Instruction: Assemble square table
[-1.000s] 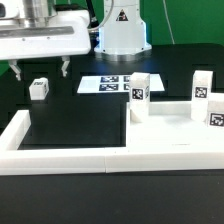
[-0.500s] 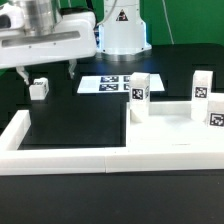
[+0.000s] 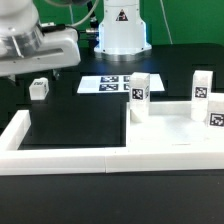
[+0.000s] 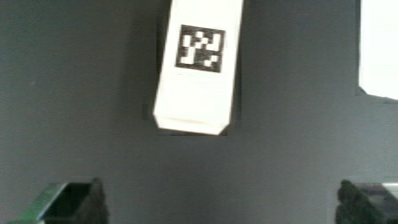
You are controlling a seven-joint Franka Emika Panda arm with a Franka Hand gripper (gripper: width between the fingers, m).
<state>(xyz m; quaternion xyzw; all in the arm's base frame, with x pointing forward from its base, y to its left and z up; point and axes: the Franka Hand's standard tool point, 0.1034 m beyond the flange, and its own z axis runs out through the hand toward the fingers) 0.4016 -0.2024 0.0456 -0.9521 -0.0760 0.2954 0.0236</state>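
White plastic fills most of what you see here: the tabletop lies flat inside the fence, with three legs standing on or beside it, one leg at its far left corner and two legs toward the exterior view's right. Over the last second your gripper has swung and tilted toward the exterior view's left, so it no longer hangs square over the table as it did a second ago; nothing else has moved, and the small leg sits where it sat. That reads as you lining up on that loose leg, the fourth one, and not yet committing to it. Your jaws stand spread wide and empty, as they have for the past second. In the wrist view the leg lies on its side on the black table, ahead of the fingertips and well clear of them, roughly centred between the two, its tag facing the camera. The marker board lies to the right of the gripper in the exterior view, untouched. The tabletop itself is off to your gripper's side, well apart from it, so the leg has some way to travel once you have it.
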